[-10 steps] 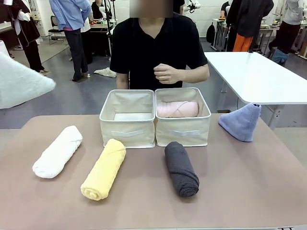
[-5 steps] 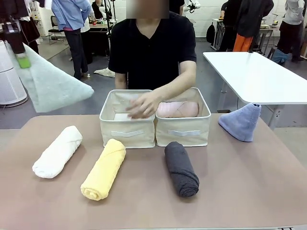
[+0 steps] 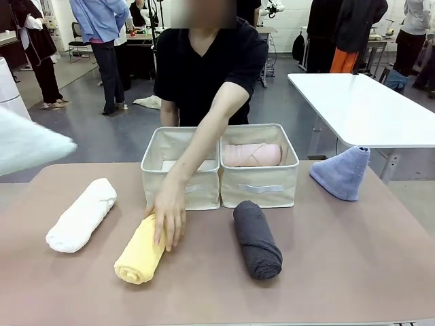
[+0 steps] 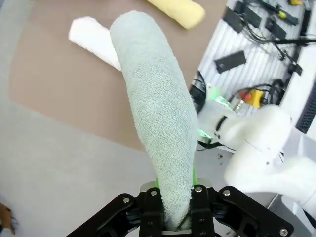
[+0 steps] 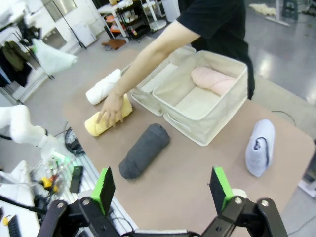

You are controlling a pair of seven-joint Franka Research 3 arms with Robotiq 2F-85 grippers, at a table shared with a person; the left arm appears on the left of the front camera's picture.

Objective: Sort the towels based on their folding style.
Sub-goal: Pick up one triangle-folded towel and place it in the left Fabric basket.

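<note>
Left gripper (image 4: 173, 219): jaws clamped tight on pale grey-green towel (image 4: 158, 123), held aloft. Right gripper (image 5: 162, 190): jaws wide apart, 2 green pads (image 5: 104, 188) facing, nothing between. Person's hand (image 3: 168, 221): arm stretched forward, palm down.

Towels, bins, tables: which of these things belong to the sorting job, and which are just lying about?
Job: white roll, yellow roll under the person's hand, dark grey roll, pink roll in the right bin, blue cone, pale green cone in the left gripper, left bin.
Lying about: white side table, cloth on the floor.
</note>
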